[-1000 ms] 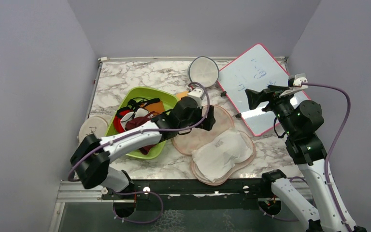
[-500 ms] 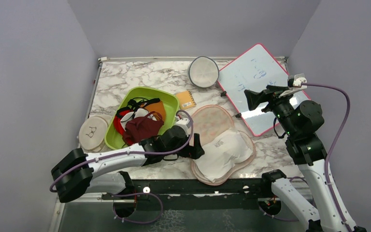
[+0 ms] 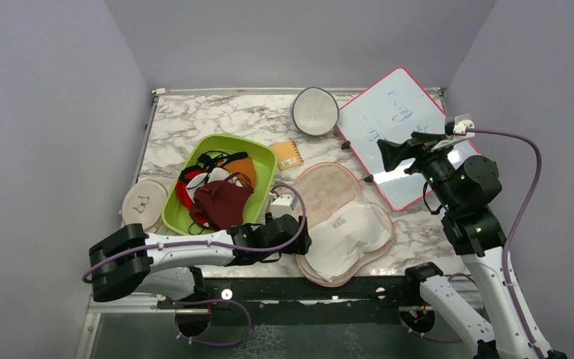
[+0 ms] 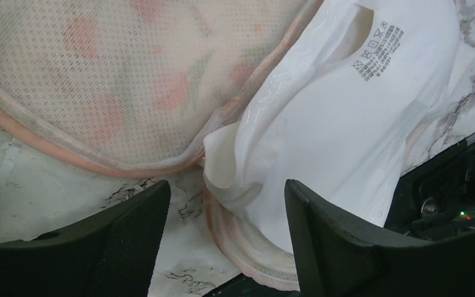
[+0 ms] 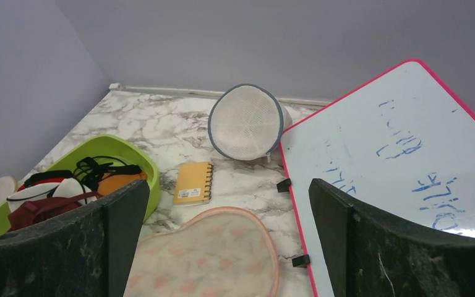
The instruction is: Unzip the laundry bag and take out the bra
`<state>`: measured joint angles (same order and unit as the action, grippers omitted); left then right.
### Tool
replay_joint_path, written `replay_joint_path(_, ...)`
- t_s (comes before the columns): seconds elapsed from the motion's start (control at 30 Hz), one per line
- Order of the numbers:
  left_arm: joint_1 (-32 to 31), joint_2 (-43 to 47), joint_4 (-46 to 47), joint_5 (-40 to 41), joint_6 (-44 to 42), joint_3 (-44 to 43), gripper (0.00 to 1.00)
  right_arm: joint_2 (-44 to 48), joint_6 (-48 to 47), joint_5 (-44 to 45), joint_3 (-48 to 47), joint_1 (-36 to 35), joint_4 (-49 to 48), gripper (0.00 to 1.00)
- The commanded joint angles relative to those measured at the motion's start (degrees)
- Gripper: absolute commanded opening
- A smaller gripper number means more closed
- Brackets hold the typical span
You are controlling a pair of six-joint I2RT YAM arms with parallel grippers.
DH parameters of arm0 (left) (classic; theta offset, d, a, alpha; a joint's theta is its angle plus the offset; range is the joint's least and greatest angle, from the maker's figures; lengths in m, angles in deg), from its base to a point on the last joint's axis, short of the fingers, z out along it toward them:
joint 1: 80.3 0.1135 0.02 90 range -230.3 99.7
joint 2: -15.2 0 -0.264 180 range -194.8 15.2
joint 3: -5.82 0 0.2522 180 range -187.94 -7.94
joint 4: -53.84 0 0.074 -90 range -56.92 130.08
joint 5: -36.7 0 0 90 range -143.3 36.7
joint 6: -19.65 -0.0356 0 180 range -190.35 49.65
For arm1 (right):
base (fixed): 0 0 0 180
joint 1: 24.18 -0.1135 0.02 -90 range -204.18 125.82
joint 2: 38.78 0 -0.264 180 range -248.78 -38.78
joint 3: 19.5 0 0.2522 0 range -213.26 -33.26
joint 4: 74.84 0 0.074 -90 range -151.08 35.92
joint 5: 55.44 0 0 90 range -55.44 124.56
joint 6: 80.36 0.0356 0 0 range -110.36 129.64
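The peach laundry bag lies open on the marble table, its mesh-lined flap folded back toward the rear; it also shows in the left wrist view and the right wrist view. The white bra lies on the bag's lower half near the front edge, with its care label up in the left wrist view. My left gripper is open and empty, low at the bra's left edge, which lies between its jaws. My right gripper is open and empty, raised above the whiteboard.
A green tray of maroon, orange and white cloths sits at the left. A flat round white pouch lies left of it. A yellow notebook, a grey-rimmed white disc and a pink-framed whiteboard lie behind.
My left arm swung from the bag's rear flap down toward the front edge and now sits low beside the bra's left edge. The flap lies uncovered. The right arm has not moved.
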<state>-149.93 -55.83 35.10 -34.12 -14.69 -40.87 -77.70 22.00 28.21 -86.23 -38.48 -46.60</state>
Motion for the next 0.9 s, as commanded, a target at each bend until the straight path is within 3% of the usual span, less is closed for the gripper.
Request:
replay_joint_path(0.0, -0.16, -0.37, 4.88, 2.83, -0.35, 0.88, 0.57, 1.0, -0.09, -0.6, -0.13, -0.46, -1.15, 1.0)
replay_joint_path(0.17, -0.16, -2.69, 6.84, 1.98, -0.25, 0.69, 0.45, 0.44, 0.25, -1.45, -0.03, -0.46, -1.21, 1.0)
replay_joint_path(0.5, -0.17, -6.12, 7.13, 1.47, -1.08, -0.24, 0.4, 0.68, -0.04, -0.95, 0.05, -0.46, -1.21, 1.0)
replay_joint_path(0.87, -0.17, -3.3, 2.95, 0.84, -4.96, -4.39, 0.0, 0.46, 0.17, -1.03, -0.12, -0.46, -1.11, 1.0)
